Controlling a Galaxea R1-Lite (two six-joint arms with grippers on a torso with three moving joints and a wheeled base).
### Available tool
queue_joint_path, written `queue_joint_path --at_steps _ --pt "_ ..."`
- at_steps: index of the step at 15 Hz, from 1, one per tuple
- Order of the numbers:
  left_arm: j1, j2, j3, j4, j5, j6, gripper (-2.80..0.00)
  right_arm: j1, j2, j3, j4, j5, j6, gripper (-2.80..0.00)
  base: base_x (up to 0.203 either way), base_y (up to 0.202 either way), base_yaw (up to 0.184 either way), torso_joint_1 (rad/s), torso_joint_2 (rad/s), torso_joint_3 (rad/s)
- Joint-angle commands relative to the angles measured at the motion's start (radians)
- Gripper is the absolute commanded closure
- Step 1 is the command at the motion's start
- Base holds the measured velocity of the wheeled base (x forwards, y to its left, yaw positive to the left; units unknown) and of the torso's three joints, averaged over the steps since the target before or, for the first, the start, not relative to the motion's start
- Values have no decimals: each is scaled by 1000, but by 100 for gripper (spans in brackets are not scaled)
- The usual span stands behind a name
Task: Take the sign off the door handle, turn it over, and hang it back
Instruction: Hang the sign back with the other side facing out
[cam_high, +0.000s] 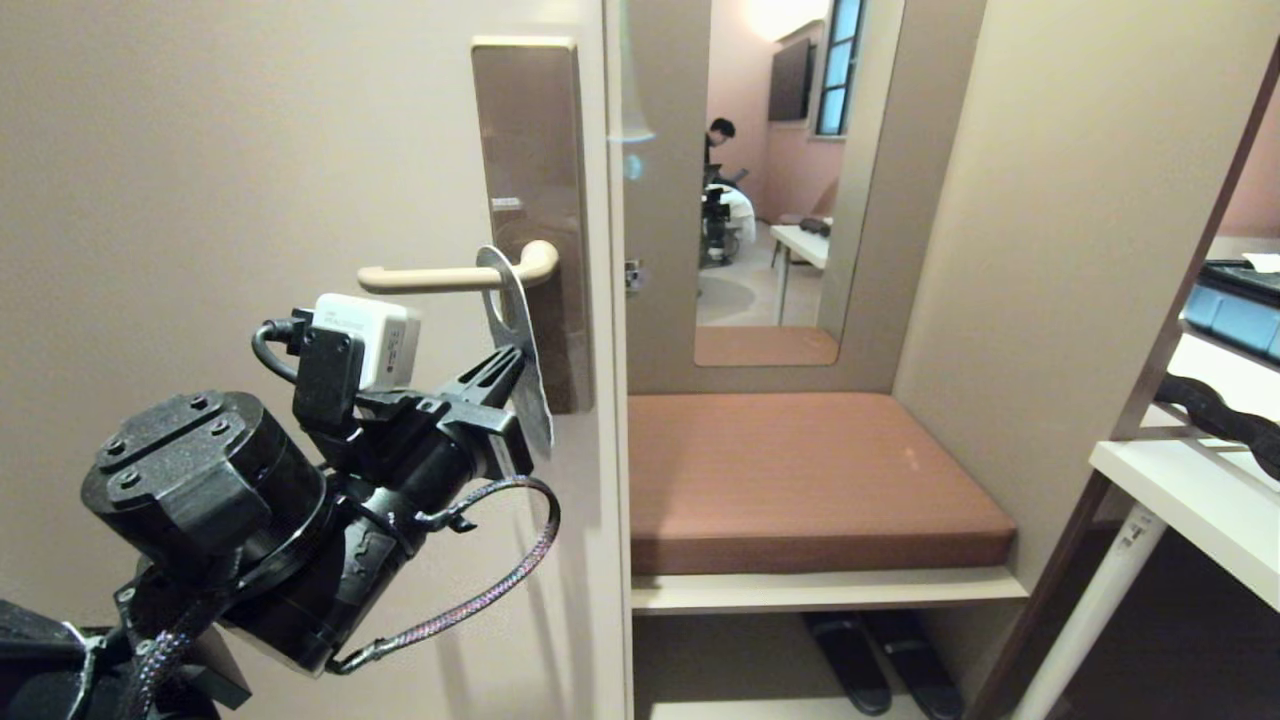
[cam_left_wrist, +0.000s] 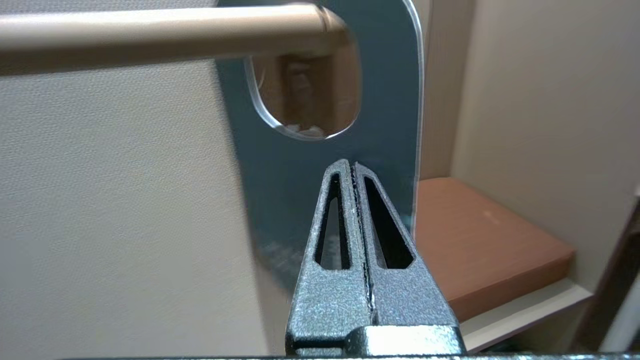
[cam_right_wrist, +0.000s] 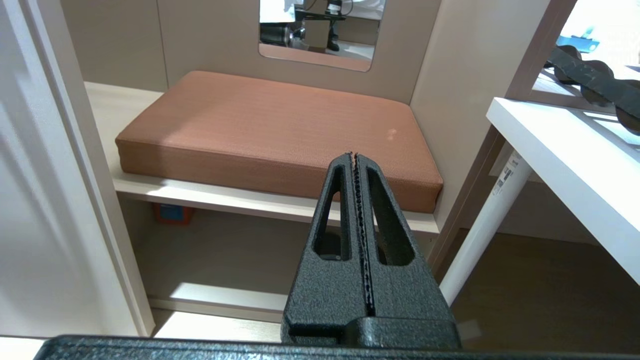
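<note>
The sign (cam_high: 508, 300) hangs on the cream door handle (cam_high: 440, 278), with the lever passing through its oval hole. Its blue-grey face (cam_left_wrist: 300, 175) looks toward my left wrist, and the lever (cam_left_wrist: 160, 25) crosses above. My left gripper (cam_high: 515, 362) is shut, with its tips (cam_left_wrist: 351, 164) right at the sign's face just below the hole. I cannot tell whether they touch it, and nothing is between the fingers. My right gripper (cam_right_wrist: 354, 155) is shut and empty, held low before the bench and outside the head view.
The handle sits on a tall brown plate (cam_high: 530, 150) near the door's edge. Right of the door are a brown bench cushion (cam_high: 800, 470), a mirror (cam_high: 780, 180) reflecting a person, dark slippers (cam_high: 870, 660) below, and a white table (cam_high: 1190, 500).
</note>
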Motion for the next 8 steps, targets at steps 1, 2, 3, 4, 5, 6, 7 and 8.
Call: queue_joint_path --at_steps 1,2,3,4,5,6,7,8 --pt "-21 10 -24 -7 -7 0 0 0 0 0 0 1 -1 0 0 0 0 0 0 0" --pt "-21 17 -30 -7 -18 0 0 0 0 0 0 0 -1 0 0 0 0 0 0 0" --pt "-21 31 -37 -8 -24 0 0 0 0 0 0 1 -1 0 0 0 0 0 0 0" --pt "-21 40 -48 -9 -26 -1 0 0 0 0 0 1 -1 0 0 0 0 0 0 0" --pt "-21 51 -60 -9 -26 -2 0 0 0 0 0 1 -1 0 0 0 0 0 0 0" --pt "-21 58 -69 -10 -26 -2 0 0 0 0 0 1 -1 0 0 0 0 0 0 0" --pt "-21 65 -72 -10 -26 -2 0 0 0 0 0 1 -1 0 0 0 0 0 0 0" --pt "-21 72 -74 -10 -26 -2 0 0 0 0 0 -1 -1 0 0 0 0 0 0 0"
